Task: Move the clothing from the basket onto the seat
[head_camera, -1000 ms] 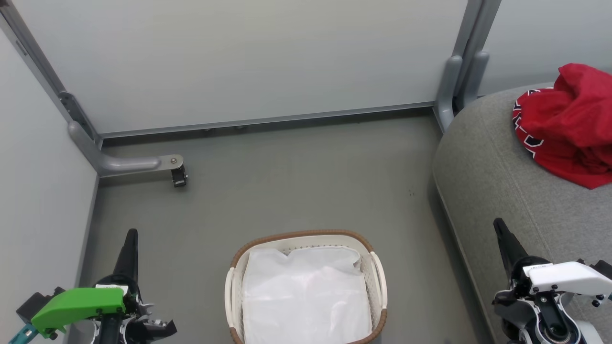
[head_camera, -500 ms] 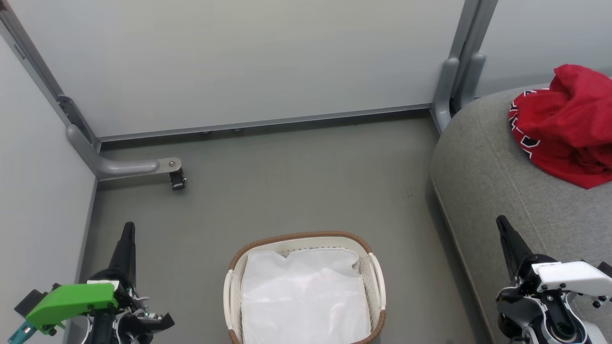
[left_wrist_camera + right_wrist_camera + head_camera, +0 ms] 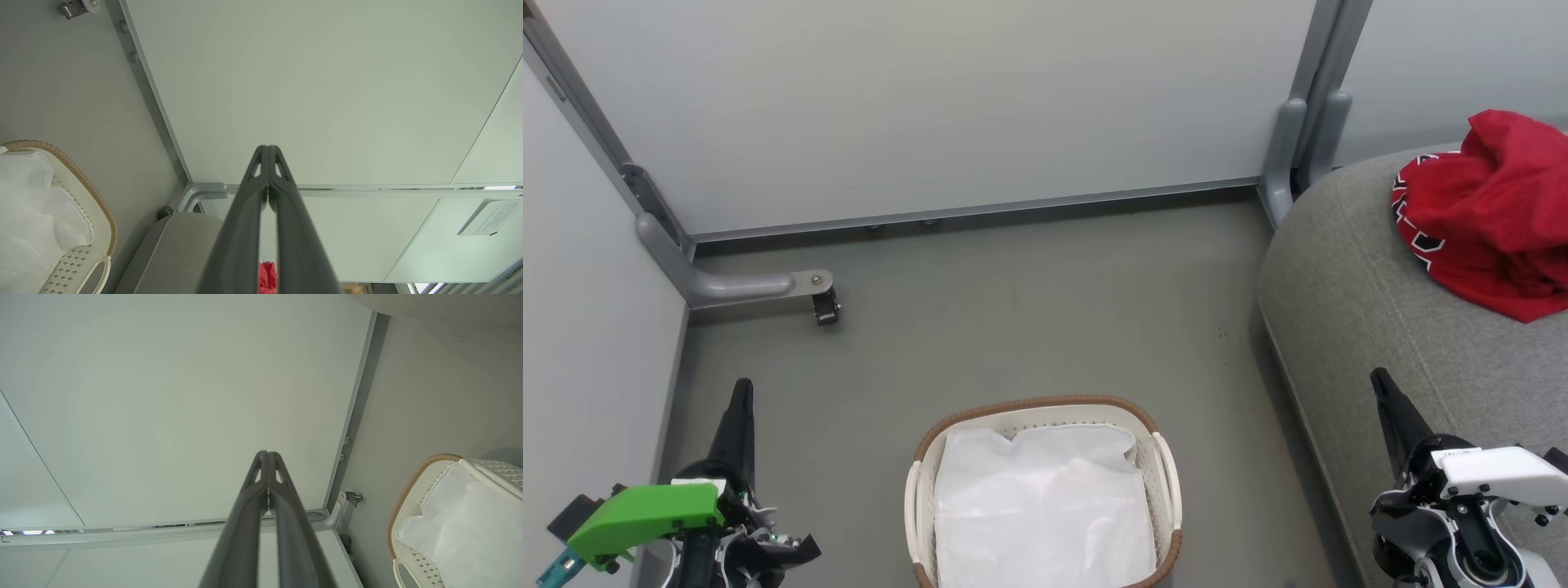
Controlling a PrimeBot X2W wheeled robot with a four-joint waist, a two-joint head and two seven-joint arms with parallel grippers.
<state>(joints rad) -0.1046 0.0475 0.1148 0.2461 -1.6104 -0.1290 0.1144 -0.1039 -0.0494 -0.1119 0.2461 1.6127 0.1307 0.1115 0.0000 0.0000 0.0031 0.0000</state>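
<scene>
Since a second ago the whole head view has slid slightly, which is the camera's move; over the last half second nothing has shifted. Left gripper (image 3: 742,389) sits at the lower left over the floor (image 3: 1013,310), its two long dark fingers pressed together to a point and holding nothing, aimed away from the robot toward the pale wall panel (image 3: 931,106). Right gripper (image 3: 1379,380) at the lower right is clenched the same way, also empty, its tip over the front edge of the sofa (image 3: 1347,310) and leaning slightly left.

Between the two, low in the head view, stands the basket (image 3: 1037,403): cream perforated plastic, a brown woven rim, looped handles on its left and right sides. Its near end is cut by the frame, so its long axis is unclear. Inside lies a smooth white sheet (image 3: 1045,506).

The clothing (image 3: 1494,212) is out of the basket, heaped on the grey woven sofa at the upper right, well apart from both grippers. It is crumpled red fabric, its long axis running from upper left to lower right, with white-and-black trim along the edge facing the wall post (image 3: 1290,147).
</scene>
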